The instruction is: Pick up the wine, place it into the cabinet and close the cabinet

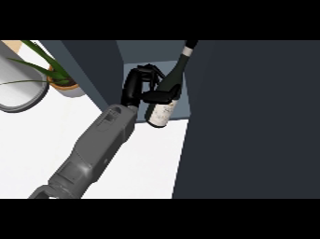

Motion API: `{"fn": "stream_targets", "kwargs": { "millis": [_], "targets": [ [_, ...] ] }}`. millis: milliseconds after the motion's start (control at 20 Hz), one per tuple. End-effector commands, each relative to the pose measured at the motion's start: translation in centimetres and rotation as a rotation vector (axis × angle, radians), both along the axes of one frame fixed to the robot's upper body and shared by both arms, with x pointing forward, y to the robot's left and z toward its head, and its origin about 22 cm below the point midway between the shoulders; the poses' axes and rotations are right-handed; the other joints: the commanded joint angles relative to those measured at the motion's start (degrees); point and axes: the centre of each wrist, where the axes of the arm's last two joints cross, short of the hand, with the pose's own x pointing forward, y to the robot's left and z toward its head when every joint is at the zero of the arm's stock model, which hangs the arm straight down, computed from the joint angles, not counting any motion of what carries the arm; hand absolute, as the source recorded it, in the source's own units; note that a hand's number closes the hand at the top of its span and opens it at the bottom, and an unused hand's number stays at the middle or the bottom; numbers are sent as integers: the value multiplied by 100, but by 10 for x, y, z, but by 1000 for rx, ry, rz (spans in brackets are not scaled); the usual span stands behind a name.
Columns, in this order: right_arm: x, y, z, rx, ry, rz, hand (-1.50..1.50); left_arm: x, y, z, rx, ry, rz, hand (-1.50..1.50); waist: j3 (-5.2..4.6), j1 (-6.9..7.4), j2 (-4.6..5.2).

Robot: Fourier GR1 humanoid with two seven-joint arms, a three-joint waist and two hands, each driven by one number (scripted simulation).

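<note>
A dark wine bottle (163, 111) with a pale label leans with its neck up and to the right, at the mouth of the open cabinet (140, 52). Its base hangs over the cabinet's front lip, above the white counter. My left hand (135, 87) is beside the bottle on its left, fingers and thumb curled round its body just above the label. The forearm comes in from the lower left. The cabinet door (259, 116) stands open as a large dark panel filling the right side. My right hand shows nowhere.
A potted plant (60, 80) with long green leaves stands left of the cabinet. A big white cylinder (10, 77) lies beside it at the far left. The white counter (24, 149) spreads under the forearm.
</note>
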Motion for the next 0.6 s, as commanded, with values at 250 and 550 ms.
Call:
{"fn": "stream_targets", "kwargs": {
  "millis": [250, 550],
  "targets": [
    [-30, 0, 22, 126, 55, 77, -150, 13, 11, -2, -41, 54, 72, 150, -9, -79, 40],
    [-27, -4, 20, 116, 20, 85, -150, 19, 11, 2, -27, 50, 126, 150, -1, -193, 93]
  ]
}}
